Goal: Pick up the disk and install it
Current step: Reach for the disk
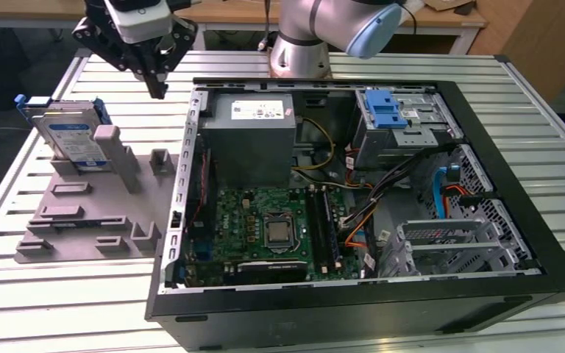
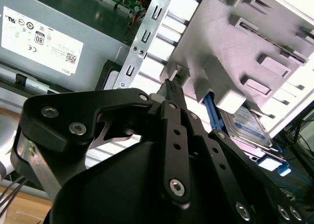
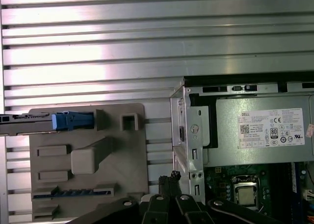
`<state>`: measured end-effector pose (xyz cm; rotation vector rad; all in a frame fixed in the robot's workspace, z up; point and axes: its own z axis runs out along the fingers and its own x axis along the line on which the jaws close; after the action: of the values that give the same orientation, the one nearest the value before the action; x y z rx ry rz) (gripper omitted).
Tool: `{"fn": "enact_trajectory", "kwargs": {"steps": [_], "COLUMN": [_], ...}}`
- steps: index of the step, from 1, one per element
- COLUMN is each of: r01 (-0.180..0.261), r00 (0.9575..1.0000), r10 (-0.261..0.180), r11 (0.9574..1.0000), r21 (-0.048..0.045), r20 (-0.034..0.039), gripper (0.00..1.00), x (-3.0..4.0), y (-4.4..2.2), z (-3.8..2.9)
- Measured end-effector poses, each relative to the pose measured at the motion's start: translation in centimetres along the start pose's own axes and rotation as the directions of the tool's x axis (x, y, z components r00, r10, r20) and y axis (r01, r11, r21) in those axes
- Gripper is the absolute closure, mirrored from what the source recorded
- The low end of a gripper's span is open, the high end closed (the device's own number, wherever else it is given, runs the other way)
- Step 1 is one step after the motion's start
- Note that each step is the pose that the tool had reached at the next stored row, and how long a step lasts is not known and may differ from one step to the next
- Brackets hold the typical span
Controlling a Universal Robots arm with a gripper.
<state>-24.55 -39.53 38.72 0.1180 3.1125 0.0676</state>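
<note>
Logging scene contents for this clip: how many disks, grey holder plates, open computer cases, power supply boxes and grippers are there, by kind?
disk: 1
grey holder plate: 1
open computer case: 1
power supply box: 1
gripper: 1
Total: 5

**Item count, workbench with opened computer**

One flat silver-metal hard drive [image 1: 71, 140], white-and-blue labelled and clipped in a blue plastic carrier, is counted. One grey moulded holder plate [image 1: 76, 213] is recorded. One open black tower computer case [image 1: 361, 312] is shown. Inside it are counted one grey power-supply box [image 1: 253, 147] with a white sticker, one green motherboard [image 1: 248, 213], one square silver processor [image 1: 279, 234] and one blue plastic latch [image 1: 385, 110]. One silver-and-blue robot arm [image 1: 307, 29], one black linkage gripper [image 1: 156, 92] and one slatted metal table [image 1: 67, 309] are counted.
</note>
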Motion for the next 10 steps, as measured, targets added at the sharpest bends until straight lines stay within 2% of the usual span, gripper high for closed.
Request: {"fn": "enact_trajectory", "kwargs": {"steps": [10], "r01": [0.000], "r00": [1.0000], "r10": [0.000], "r11": [1.0000], "r21": [0.0000], "r20": [0.0000], "gripper": [0.89], "x": [0.11], "y": [-0.01], "z": [0.00]}}
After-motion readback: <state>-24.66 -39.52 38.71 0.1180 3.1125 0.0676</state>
